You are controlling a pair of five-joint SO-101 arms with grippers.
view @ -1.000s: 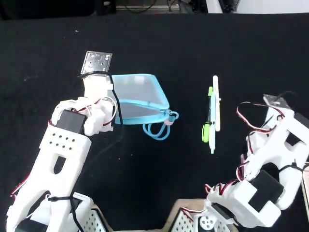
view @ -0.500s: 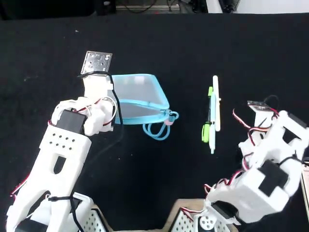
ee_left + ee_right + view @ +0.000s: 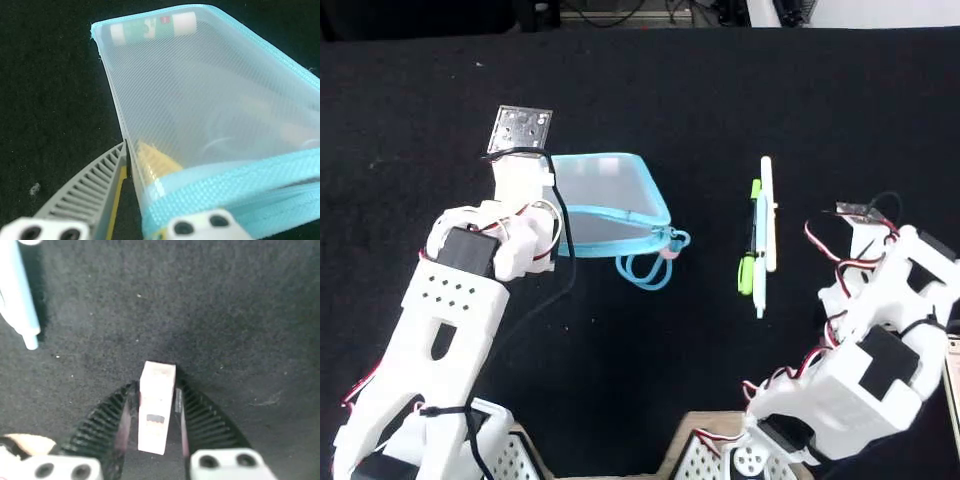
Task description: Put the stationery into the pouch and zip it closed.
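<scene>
A light-blue mesh pouch (image 3: pixel 610 200) lies left of centre, its zip side open and its loop toward the middle. My left gripper (image 3: pixel 131 150) is shut on the pouch's (image 3: pixel 210 100) edge; its other, yellowish finger shows through the mesh. A white pen (image 3: pixel 768 210), a light-blue pen (image 3: pixel 759 285) and a green highlighter (image 3: pixel 747 272) lie side by side right of centre. My right gripper (image 3: pixel 156 385) is shut on a small white eraser (image 3: pixel 155 410), just above the cloth and a little right of the pens. The blue pen's tip (image 3: pixel 22 305) lies nearby.
Black cloth (image 3: pixel 650 90) covers the whole table. The left arm (image 3: pixel 450 310) stretches from the near edge up to the pouch; the right arm (image 3: pixel 870 350) is folded at the near right. Bare cloth lies between pouch and pens.
The right arm came down a little and closed its gripper. The left arm, pouch and pens have stayed put.
</scene>
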